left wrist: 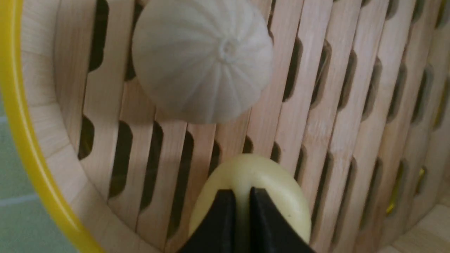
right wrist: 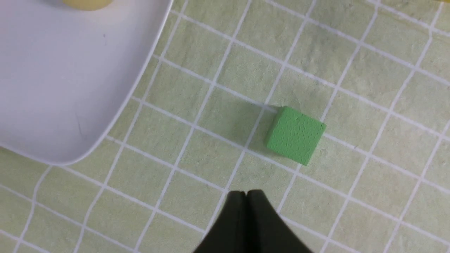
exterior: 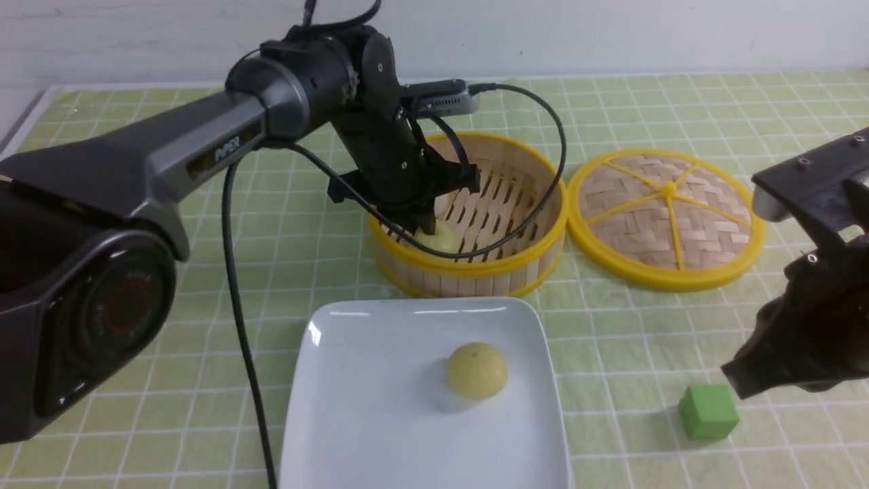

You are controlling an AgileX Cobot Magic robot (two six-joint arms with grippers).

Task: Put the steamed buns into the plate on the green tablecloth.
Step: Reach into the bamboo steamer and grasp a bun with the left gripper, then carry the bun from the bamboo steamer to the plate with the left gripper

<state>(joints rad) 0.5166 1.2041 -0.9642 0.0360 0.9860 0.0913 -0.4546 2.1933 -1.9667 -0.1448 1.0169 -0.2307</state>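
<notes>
Yellow bun (left wrist: pixel 281 189) in the steamer (left wrist: pixel 21 140) pinched by left pincer (left wrist: pixel 242 191); right pincer (right wrist: pixel 246 193) closed near green cube (right wrist: pixel 294 135)

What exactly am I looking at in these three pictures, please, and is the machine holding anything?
This is a two-armed robot at a table. The wide picture looks forward from between its arms. The two close-ups come from a camera on each wrist, looking past that arm's black fingertips. On the green tablecloth lie a white plate with one yellow bun on it, a bamboo steamer, its lid beside it, and a green cube. The left gripper reaches into the steamer and is pinched shut on a second yellow bun. A white bun sits next to it on the slats. The right gripper is shut and empty, hanging above the cloth near the cube.
</notes>
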